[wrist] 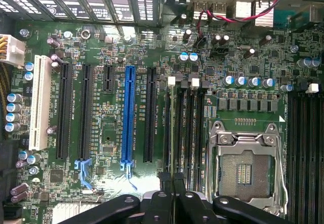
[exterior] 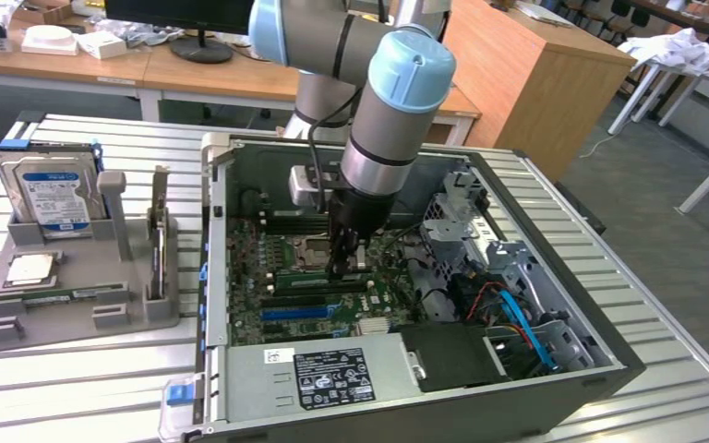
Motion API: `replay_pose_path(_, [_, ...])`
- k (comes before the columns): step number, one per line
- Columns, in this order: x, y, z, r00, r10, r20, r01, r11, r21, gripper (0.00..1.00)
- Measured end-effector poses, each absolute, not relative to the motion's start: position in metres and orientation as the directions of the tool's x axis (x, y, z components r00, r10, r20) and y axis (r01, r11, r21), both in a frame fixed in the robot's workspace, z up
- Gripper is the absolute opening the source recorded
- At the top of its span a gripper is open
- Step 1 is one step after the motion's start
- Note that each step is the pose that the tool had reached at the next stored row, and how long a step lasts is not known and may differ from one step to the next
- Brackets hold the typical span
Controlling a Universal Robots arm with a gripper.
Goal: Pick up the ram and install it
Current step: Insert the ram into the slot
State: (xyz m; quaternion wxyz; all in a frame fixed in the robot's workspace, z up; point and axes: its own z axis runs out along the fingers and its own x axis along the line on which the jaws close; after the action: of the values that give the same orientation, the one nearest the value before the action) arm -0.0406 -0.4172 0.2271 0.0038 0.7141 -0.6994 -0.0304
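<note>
The long thin green ram stick (exterior: 66,295) apparently lies in the grey holder (exterior: 71,325), unpicked; the end effector (wrist: 172,178), pinched narrow on another, hangs over the green motherboard (wrist: 111,57).

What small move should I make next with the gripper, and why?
Probably ease the gripper straight down a touch: its shut fingers sit over the memory slots beside the empty processor socket. A ram stick is pinched between them.
</note>
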Motion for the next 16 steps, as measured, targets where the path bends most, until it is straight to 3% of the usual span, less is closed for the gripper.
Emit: replay_pose_path(16, [-0.0406,-0.4172,0.2284,0.014,-0.999,-0.038,-0.999,-0.016,0.047,0.12])
